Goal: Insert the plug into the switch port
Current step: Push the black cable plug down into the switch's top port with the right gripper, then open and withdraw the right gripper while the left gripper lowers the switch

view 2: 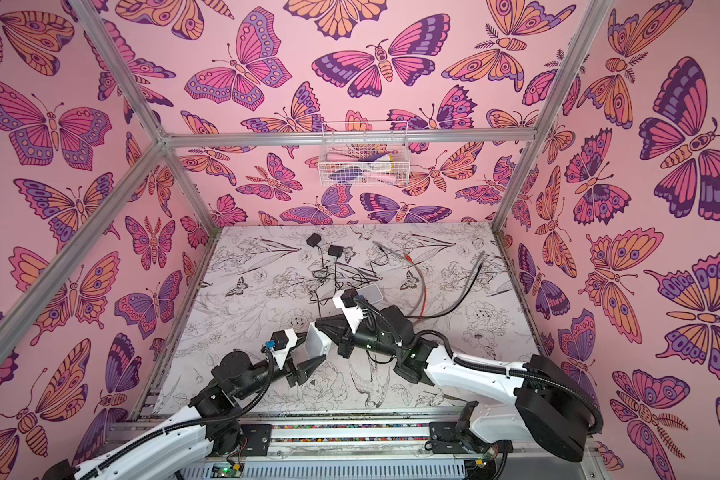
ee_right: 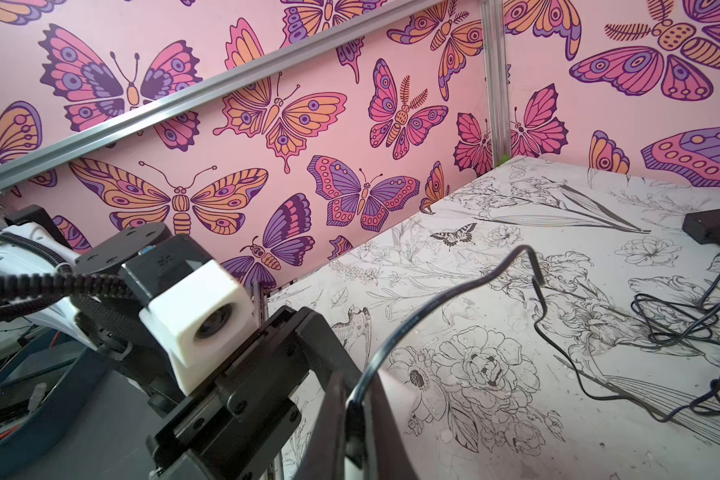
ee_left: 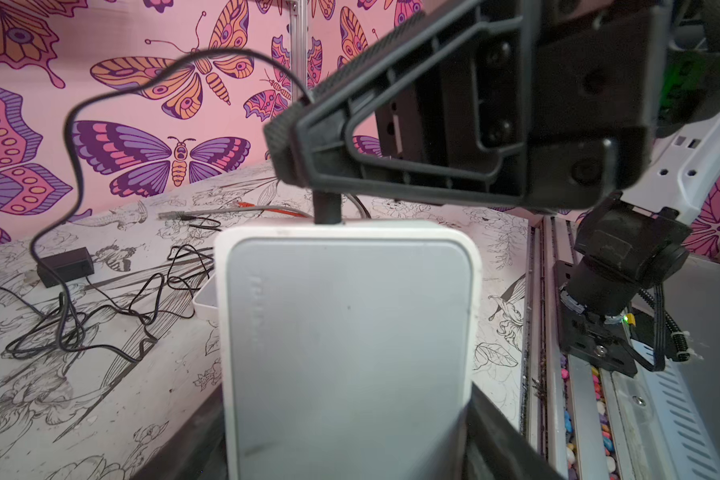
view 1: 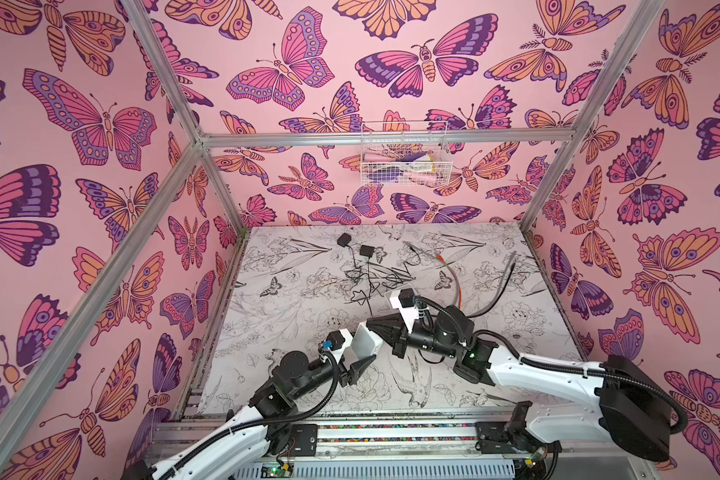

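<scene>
In both top views my left gripper (view 1: pixel 362 353) (view 2: pixel 314 353) is shut on a white switch (view 1: pixel 368 338) (view 2: pixel 321 338) with a grey face, held above the table near the front. The left wrist view shows the switch (ee_left: pixel 346 332) between the gripper's (ee_left: pixel 346 440) dark fingers (ee_left: pixel 495 428). My right gripper (view 1: pixel 371 322) (ee_right: pixel 356 390) is shut on the black plug (ee_right: pixel 356 419), whose thin black cable (ee_right: pixel 433 299) loops back to the table. The plug (ee_left: pixel 327 205) meets the switch's far edge. The port is hidden.
A second white box (view 2: pixel 371 293) lies on the table behind the right wrist. Two black adapters (view 1: pixel 344 240) (view 1: pixel 366 250) with tangled black cords (view 1: pixel 371 278) sit at the back. Orange (view 1: pixel 454 274) and grey (view 1: pixel 495 291) cables lie at back right. A wire basket (view 1: pixel 404 158) hangs on the wall.
</scene>
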`<state>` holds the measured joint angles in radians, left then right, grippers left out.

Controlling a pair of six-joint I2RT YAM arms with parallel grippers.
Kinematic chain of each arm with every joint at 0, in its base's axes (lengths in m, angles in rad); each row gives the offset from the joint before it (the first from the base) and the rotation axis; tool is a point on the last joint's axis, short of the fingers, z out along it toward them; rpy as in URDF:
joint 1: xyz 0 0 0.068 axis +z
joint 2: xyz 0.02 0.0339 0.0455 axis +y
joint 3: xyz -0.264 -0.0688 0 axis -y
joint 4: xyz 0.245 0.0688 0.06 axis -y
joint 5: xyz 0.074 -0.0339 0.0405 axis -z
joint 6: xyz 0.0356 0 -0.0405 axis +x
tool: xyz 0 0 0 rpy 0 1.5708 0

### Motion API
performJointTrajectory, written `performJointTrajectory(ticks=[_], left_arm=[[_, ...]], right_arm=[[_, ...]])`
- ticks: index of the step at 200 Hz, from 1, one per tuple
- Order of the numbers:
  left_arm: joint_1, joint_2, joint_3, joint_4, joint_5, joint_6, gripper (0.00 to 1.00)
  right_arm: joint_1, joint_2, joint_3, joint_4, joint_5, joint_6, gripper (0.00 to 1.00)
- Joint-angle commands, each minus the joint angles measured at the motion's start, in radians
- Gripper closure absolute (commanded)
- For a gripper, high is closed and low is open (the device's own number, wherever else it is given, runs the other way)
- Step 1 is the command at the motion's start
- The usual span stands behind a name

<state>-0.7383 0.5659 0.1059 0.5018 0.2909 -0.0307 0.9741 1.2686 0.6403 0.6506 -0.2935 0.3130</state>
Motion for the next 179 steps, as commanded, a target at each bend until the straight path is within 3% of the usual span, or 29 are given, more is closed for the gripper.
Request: performJointTrajectory(ticks=[1, 36, 78, 159, 179], left_arm=[[-0.010, -0.046, 0.039, 0.359, 0.086, 0.041, 1.00], [-0.010, -0.038, 0.012, 0.332, 0.058, 0.059, 1.00], [-0.010, 0.006, -0.020, 0.363, 0.057, 0.042, 1.00], [-0.010, 0.007, -0.028, 0.340, 0.059, 0.034, 1.00], [-0.010, -0.002, 0.013, 0.211, -0.008, 0.011, 1.00]], right_arm=[[0.019, 0.006, 0.000, -0.316, -0.017, -0.032, 0.93], [0.018, -0.076, 0.097, -0.456, -0.041, -0.101, 0.68], [0.019, -0.199, 0.192, -0.516, -0.130, -0.141, 0.50], [0.015, -0.298, 0.244, -0.592, -0.059, -0.167, 0.49], [0.015, -0.288, 0.263, -0.641, -0.004, -0.170, 0.49]])
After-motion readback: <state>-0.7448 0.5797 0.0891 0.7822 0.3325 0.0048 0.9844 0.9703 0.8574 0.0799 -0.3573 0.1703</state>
